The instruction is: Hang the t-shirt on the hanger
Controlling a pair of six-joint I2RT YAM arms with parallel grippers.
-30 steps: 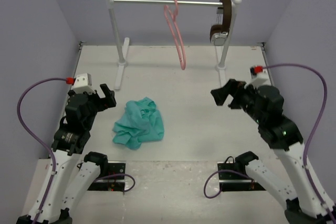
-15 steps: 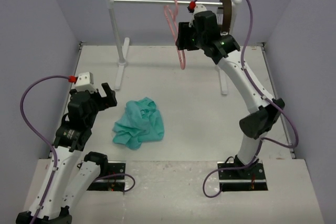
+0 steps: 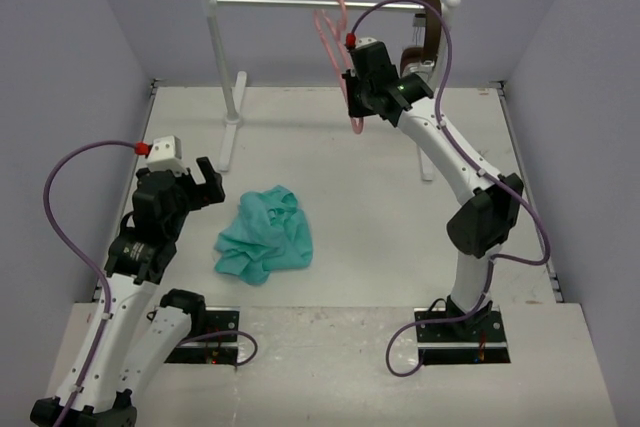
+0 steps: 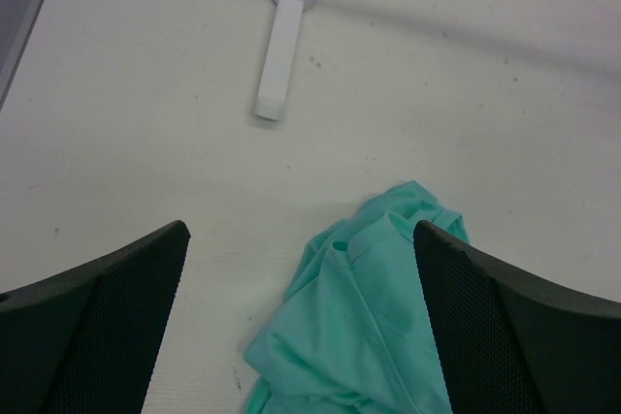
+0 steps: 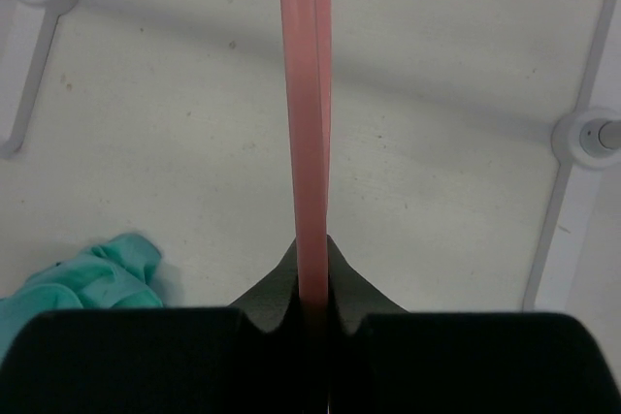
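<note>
Your left tool (image 4: 301, 239), spread, sits just left of the crumpled t-shirt (image 3: 266, 234). Your right tool (image 3: 368, 107) pinches the hanger (image 5: 305, 123), just right of centre, at the rail (image 3: 290, 2).

The top view held two robot arms: the left arm (image 3: 130, 267) at lower left and the right arm (image 3: 470, 202) at right. Each carried one gripper, two in all: the left gripper (image 3: 208, 182) and the right gripper (image 3: 365, 110). There was one t-shirt (image 3: 265, 235) at centre, one hanger (image 3: 330, 27), one pair of headphones (image 3: 430, 42) and one rack (image 3: 280, 1) along the top.
</note>
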